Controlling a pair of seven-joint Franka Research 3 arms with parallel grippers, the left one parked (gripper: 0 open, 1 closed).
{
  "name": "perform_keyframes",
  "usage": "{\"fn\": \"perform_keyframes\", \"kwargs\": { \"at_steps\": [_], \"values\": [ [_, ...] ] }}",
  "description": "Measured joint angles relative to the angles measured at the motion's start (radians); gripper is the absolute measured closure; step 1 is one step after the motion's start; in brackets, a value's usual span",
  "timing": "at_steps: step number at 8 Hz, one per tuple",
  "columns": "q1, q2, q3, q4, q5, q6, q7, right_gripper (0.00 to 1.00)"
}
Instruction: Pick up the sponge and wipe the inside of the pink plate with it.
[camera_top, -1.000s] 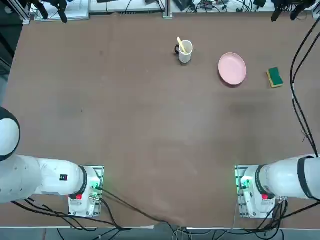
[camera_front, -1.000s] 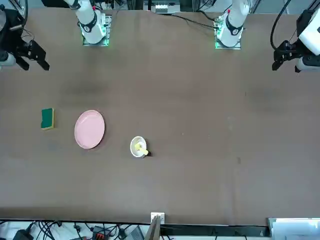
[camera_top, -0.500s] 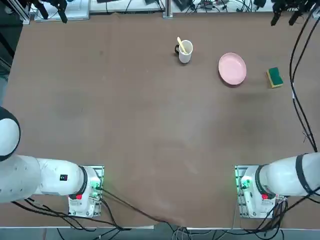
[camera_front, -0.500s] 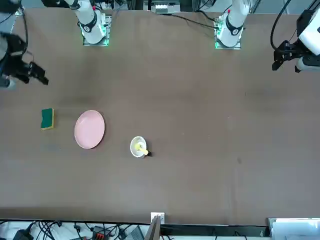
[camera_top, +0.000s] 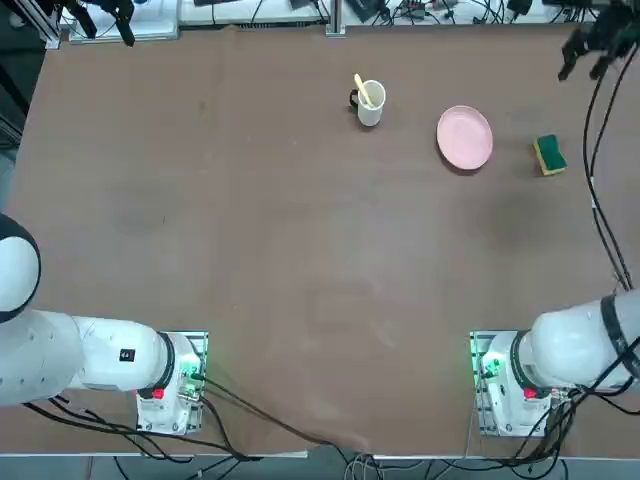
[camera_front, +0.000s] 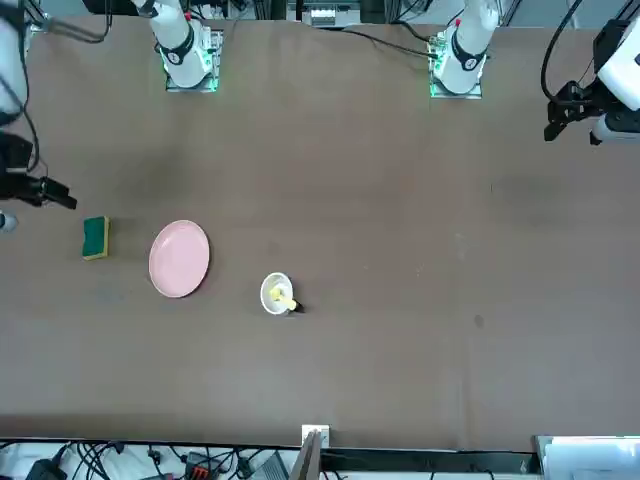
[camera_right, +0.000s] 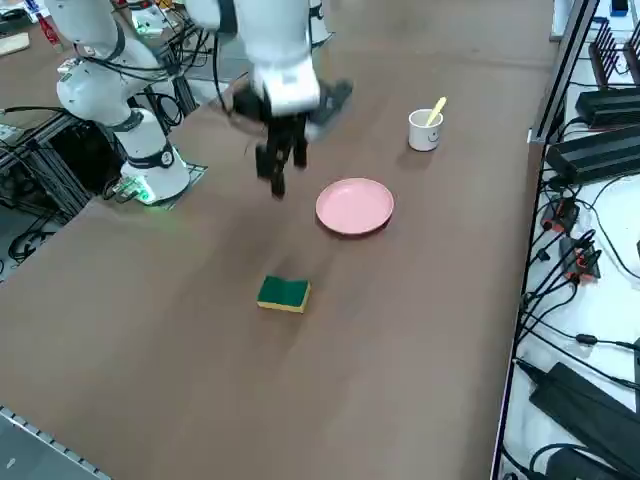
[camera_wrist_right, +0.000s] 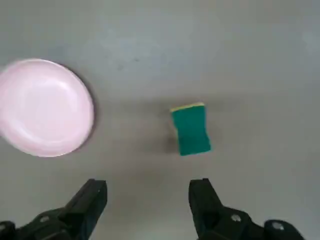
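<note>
Sponge-wise, that small rectangular green-topped block with the yellow layer lies flat on the brown table, just beside the round pale pink plate but not touching it, so it's free to be taken from above. Right gripper hangs over the table near it, fingers spread wide and empty, probably lining up for a straight drop. Plate sits bare, unwiped as far as I can judge.

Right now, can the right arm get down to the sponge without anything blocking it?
Probably yes. The right claw hangs open above the table with the sponge lying alone; the pink plate sits apart to one side, and nothing lies between claw and sponge.
</note>
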Motion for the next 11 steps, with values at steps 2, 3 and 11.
{"fn": "perform_keyframes", "kwargs": {
  "at_steps": [2, 3, 11],
  "values": [
    [-0.055, 0.081, 0.001, -0.044, 0.0, 0.11, -0.061, 0.0],
    [-0.079, 0.11, 0.001, -0.071, 0.0, 0.175, -0.117, 0.0],
    [-0.116, 0.303, 0.009, -0.155, 0.001, 0.474, -0.174, 0.0]
  ]
}}
